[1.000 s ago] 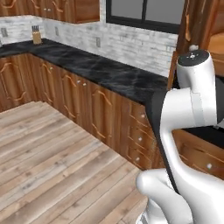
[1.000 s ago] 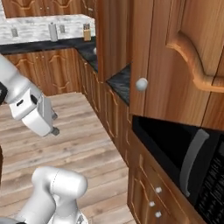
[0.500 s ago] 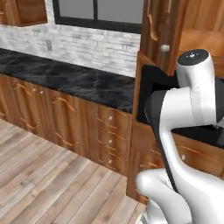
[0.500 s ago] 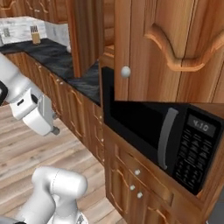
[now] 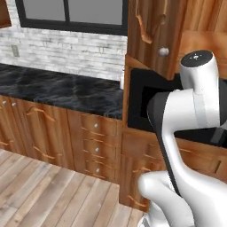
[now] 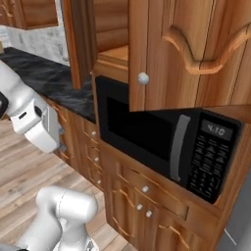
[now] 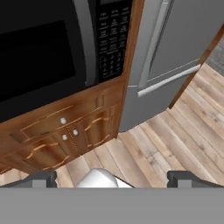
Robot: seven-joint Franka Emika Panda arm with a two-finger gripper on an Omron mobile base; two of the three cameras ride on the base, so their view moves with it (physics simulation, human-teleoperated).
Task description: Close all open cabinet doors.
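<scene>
My claw (image 7: 112,177) is released, its tips spread wide with nothing between them, and it looks down past the microwave (image 6: 166,142), my reference landmark, toward the plank floor (image 7: 175,144). Two cabinet doors stand open directly above the microwave: the left cabinet door (image 5: 150,33) swings out above its left end, and the right cabinet door (image 6: 196,49) hangs out above its keypad side, each with a round silver knob (image 6: 142,78) near its lower free corner. The black tabletop (image 5: 57,88) runs off to the left of the microwave; the drawer fronts (image 6: 147,188) sit below it. I judge these doors to be rigid wood panels on side hinges: stiff, moderately light, and free-swinging once pushed, with no fragile surface. The knob is small and likely slippery, so gripping it is unnecessary. Recommended contact is a flat push on the outer face near the free edge, far from the hinge, where leverage is greatest.
</scene>
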